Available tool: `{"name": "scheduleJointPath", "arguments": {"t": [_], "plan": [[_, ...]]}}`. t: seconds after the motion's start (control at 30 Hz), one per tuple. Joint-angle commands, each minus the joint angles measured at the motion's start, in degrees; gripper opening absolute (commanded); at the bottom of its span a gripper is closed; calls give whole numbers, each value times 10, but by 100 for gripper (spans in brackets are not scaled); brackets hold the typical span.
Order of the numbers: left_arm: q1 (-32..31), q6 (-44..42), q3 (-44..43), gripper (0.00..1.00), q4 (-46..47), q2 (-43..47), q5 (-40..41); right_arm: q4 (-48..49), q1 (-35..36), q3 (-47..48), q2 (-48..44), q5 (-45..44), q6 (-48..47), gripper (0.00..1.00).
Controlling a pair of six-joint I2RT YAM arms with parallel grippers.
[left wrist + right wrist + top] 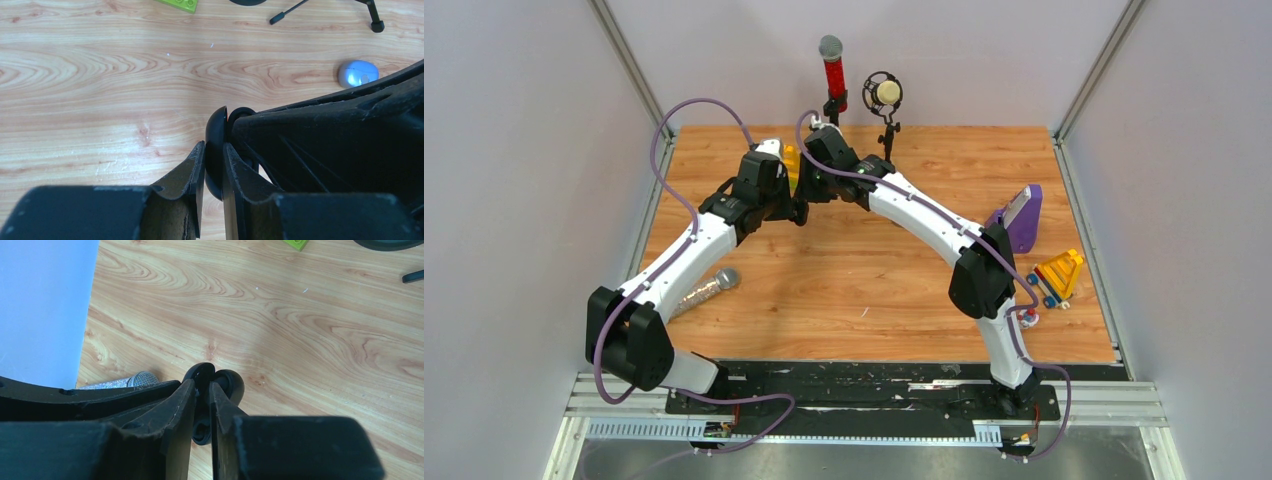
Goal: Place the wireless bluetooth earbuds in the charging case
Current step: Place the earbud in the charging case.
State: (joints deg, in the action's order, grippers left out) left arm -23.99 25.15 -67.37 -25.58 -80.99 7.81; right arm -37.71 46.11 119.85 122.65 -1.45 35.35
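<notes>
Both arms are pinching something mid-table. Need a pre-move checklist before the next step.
1. Hold of the left gripper on the black case: fingers closed on its rounded shell. Ok.
2. Hold of the right gripper: closed on a black rounded part, likely the same case. Ok.
3. Case open with sockets exposed: cannot tell, the fingers hide it.
4. Position of the earbuds known: not ok, none visible in any view.
5. One gripper free to pick up a bud: not ok, both are occupied.
6. Clearance between the two grippers: cannot tell, they sit very close together.
</notes>
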Motion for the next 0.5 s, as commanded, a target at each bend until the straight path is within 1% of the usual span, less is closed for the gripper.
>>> {"name": "scheduleJointPath", "arguments": {"t": [0.0, 0.07, 0.17, 0.27, 0.3, 0.47], "plan": [[-2, -3, -5, 25, 15, 27, 2, 3, 2, 20, -8, 4, -15, 18], [-2, -5, -4, 25, 16, 28, 0, 3, -1, 20, -9, 5, -20, 18], [-2, -17, -3, 24, 21, 29, -5, 9, -13, 5, -19, 38, -44, 18], [-2, -31, 1, 23, 29, 34, -27, 46, -45, -58, -57, 93, -82, 19], [-2, -38, 4, 23, 31, 36, -32, 65, -66, -87, -75, 128, -100, 22], [-2, -66, 9, 22, 46, 44, -85, 162, -140, -239, -175, 286, -199, 39]]}}
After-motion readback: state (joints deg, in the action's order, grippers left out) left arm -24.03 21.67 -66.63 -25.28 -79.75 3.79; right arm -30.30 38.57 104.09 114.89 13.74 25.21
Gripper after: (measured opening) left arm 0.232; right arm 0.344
